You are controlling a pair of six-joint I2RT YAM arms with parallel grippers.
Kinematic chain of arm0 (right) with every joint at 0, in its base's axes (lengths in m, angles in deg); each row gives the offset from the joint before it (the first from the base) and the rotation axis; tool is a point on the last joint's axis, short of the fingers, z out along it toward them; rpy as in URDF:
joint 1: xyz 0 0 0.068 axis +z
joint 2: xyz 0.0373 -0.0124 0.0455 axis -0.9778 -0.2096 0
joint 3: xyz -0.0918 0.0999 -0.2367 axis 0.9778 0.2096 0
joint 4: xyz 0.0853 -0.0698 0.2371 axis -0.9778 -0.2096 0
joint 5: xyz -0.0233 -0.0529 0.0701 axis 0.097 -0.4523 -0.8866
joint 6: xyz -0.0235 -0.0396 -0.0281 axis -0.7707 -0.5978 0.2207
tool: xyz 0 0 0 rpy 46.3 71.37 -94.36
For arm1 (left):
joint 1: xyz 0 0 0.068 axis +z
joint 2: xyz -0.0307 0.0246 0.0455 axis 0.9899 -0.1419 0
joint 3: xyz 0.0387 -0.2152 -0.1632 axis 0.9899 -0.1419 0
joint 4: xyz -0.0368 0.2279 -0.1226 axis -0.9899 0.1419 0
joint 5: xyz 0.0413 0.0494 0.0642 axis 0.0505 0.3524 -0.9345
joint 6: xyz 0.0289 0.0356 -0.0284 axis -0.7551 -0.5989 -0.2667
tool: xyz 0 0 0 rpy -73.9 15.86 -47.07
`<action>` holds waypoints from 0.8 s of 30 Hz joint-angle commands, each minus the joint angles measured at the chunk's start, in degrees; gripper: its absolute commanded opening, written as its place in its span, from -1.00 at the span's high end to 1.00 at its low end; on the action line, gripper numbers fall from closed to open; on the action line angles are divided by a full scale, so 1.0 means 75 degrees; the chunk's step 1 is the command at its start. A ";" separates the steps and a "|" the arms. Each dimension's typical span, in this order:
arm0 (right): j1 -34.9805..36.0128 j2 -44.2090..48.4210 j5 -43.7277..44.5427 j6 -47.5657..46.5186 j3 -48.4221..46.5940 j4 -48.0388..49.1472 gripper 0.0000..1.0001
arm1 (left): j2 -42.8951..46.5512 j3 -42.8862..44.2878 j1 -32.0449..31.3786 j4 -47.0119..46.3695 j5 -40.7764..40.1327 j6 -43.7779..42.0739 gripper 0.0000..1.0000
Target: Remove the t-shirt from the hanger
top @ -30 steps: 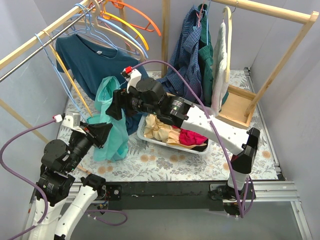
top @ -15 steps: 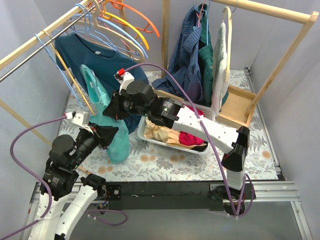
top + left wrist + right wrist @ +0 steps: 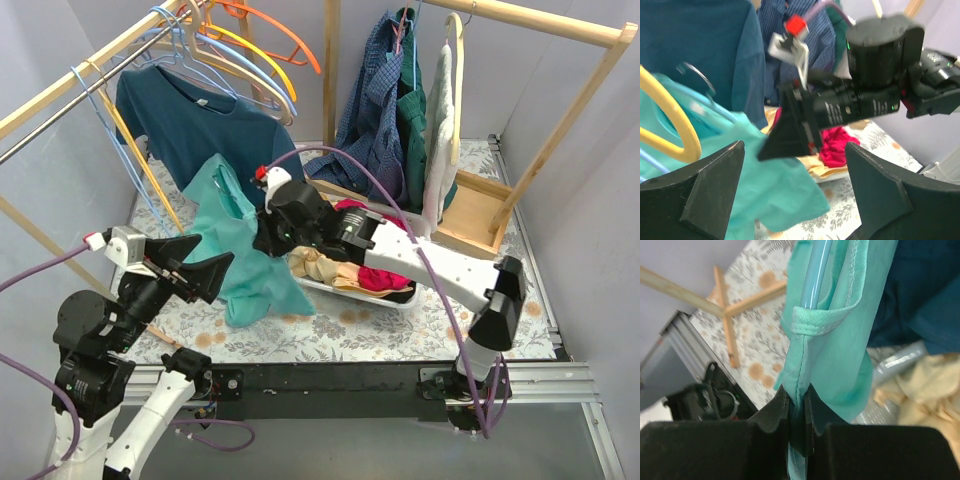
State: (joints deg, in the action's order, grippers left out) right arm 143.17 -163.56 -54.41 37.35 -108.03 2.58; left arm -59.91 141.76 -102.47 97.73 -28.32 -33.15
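Along the left side of the top view, a wooden rail [image 3: 75,80] slants up and carries orange hangers [image 3: 275,35] and a dark blue t-shirt [image 3: 190,120]. That shirt hangs directly behind the task's garment. Below the rail, the left gripper [image 3: 195,262] hovers with its fingers spread wide. It points at the teal t-shirt [image 3: 240,275] but holds nothing. From the left wrist camera, the fabric shows between the two parted fingers [image 3: 700,195] without touching either one. A yellow hanger [image 3: 687,135] curves across the cloth at the left of that view.

The teal t-shirt lies just right of the left gripper, near the middle-left of the floral worktop [image 3: 330,325]. Its long axis runs from the neck opening at the upper left down to the hem toward the near edge. Whether the hem rests on the worktop cannot be told.

The right gripper [image 3: 258,238] meets the shirt's right edge. In the right wrist view its fingers are pressed together, pinching a fold of the teal fabric. The light blue hanger [image 3: 818,270] rises out of a stitched hem above that pinch, tilted slightly rightward.

Just right of the shirt, under the right arm, sits a white basket [image 3: 310,284] with beige and magenta clothes. Farther right, a blue checked shirt [image 3: 372,110] and other garments hang from a wooden rack [image 3: 545,22].
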 commanded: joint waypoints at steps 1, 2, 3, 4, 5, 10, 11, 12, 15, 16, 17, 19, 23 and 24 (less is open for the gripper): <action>0.0015 0.1803 0.0063 -0.0931 0.0916 0.0451 0.97 | -0.0265 0.0503 0.0019 0.0023 0.0178 -0.0078 -0.64; 0.0015 0.2340 -0.0054 -0.1268 0.1106 0.0475 0.97 | -0.0347 0.0527 0.0019 -0.0001 0.0259 -0.0042 -0.64; 0.0004 0.2600 -0.0171 -0.1376 0.1305 0.0487 0.97 | -0.0406 0.0574 0.0019 -0.0059 0.0295 -0.0030 -0.64; 0.0015 0.2846 -0.0300 -0.1528 0.1551 0.0429 0.97 | -0.0441 0.0609 0.0019 -0.0083 0.0330 -0.0007 -0.65; 0.0015 0.3301 -0.0464 -0.1680 0.1658 0.0266 0.97 | -0.0534 0.0679 0.0019 -0.0129 0.0388 0.0028 -0.65; -0.0008 0.4312 -0.1646 -0.2256 0.1741 -0.0649 0.97 | -0.0793 0.0879 -0.0004 -0.0376 0.1160 0.0064 -0.64; 0.0003 0.4557 -0.1776 -0.2279 0.1718 -0.0801 0.97 | -0.0828 0.0926 -0.0004 -0.0445 0.1325 0.0017 -0.64; 0.0004 0.4676 -0.1905 -0.2291 0.1729 -0.0976 0.97 | -0.0910 0.1019 -0.0004 -0.0469 0.1570 -0.0239 -0.63; -0.0078 0.4946 -0.2654 -0.2128 0.1683 -0.1258 0.97 | -0.1004 0.1346 -0.0074 -0.0353 0.2660 -0.0685 -0.61; -0.0113 0.4935 -0.2993 -0.1977 0.1648 -0.1306 0.97 | -0.1039 0.1452 -0.0109 -0.0318 0.2859 -0.0837 -0.61; -0.0148 0.4888 -0.3194 -0.1917 0.1670 -0.1306 0.97 | -0.1097 0.1581 -0.0121 -0.0224 0.2908 -0.0909 -0.60; -0.0207 0.4737 -0.3801 -0.1835 0.1881 -0.1248 0.97 | -0.1272 0.1955 -0.0180 -0.0107 0.3083 -0.1061 -0.60; -0.0313 0.4478 -0.4553 -0.1694 0.2443 -0.0838 0.97 | -0.1566 0.2029 -0.0332 -0.0059 0.3656 -0.1015 -0.60; -0.0336 0.4431 -0.4683 -0.1647 0.2560 -0.0710 0.97 | -0.1601 0.1900 -0.0356 -0.0094 0.3728 -0.0992 -0.57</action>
State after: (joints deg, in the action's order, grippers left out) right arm 141.47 -128.57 -80.75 23.91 -91.50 -8.26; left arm -69.22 156.51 -104.21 96.20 -6.69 -39.33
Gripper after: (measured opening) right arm 0.146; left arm 0.802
